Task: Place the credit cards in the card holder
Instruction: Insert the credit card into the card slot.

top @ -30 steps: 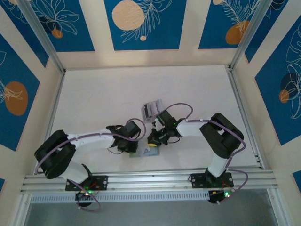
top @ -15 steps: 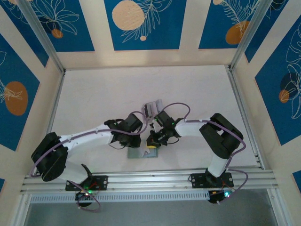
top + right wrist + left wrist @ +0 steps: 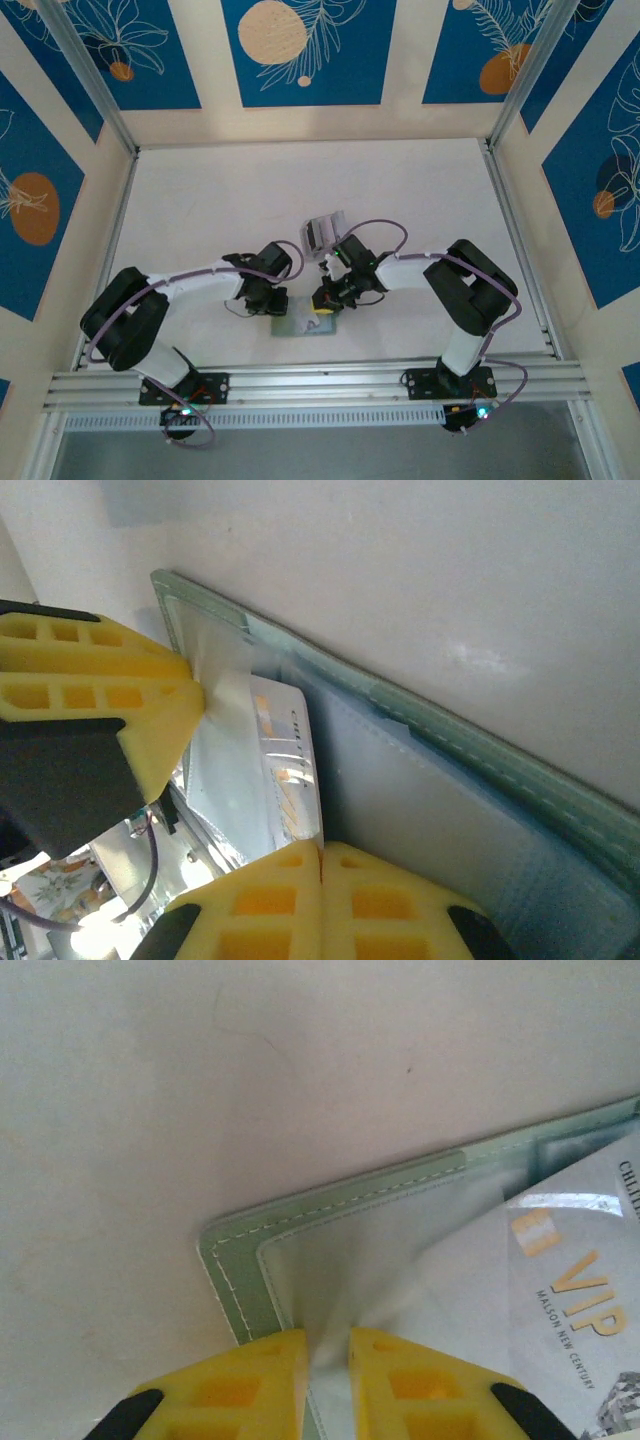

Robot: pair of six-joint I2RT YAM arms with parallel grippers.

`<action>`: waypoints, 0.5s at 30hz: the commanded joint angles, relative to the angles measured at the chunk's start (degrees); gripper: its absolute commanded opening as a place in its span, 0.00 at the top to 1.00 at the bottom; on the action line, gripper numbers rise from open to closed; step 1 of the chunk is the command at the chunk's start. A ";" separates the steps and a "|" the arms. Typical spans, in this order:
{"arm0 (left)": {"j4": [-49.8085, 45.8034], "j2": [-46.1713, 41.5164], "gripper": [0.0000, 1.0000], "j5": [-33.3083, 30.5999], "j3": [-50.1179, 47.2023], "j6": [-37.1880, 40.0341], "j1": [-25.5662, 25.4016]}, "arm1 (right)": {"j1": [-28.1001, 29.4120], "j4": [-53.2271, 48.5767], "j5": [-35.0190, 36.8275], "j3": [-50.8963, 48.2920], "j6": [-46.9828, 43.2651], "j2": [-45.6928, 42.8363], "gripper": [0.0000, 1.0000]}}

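my left end effector (image 3: 328, 1348) is part open just over the corner of the sage-green fold-over card holder (image 3: 236, 1260); my right end effector (image 3: 320, 868) grips a pale plastic credit card (image 3: 287, 780), mid-insertion, needing a push deeper.

I get an evenly bright overhead view, just soft shadows under the arms on the table (image 3: 200, 220), but my wrist views go soft — the left hand (image 3: 328, 1345) blurs at the frame's bottom edge, the clear pocket of the card holder (image 3: 235, 1260) smears into haze, and glare whitens the credit card (image 3: 570, 1300).

open table (image 3: 200, 200) left, pale stack (image 3: 323, 232) behind card holder (image 3: 295, 328)
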 commanded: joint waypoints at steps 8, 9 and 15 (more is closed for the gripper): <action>3.08 2.39 0.82 1.32 -6.38 -0.14 0.22 | -0.69 3.91 -1.37 -3.86 3.27 -0.53 1.00; 3.30 2.21 0.82 1.36 -6.55 -0.23 0.22 | -0.78 3.99 -1.38 -4.01 3.53 -0.36 1.00; 3.45 1.89 0.82 1.62 -7.16 -0.46 0.21 | -1.83 6.68 -1.46 -6.28 6.31 0.01 1.00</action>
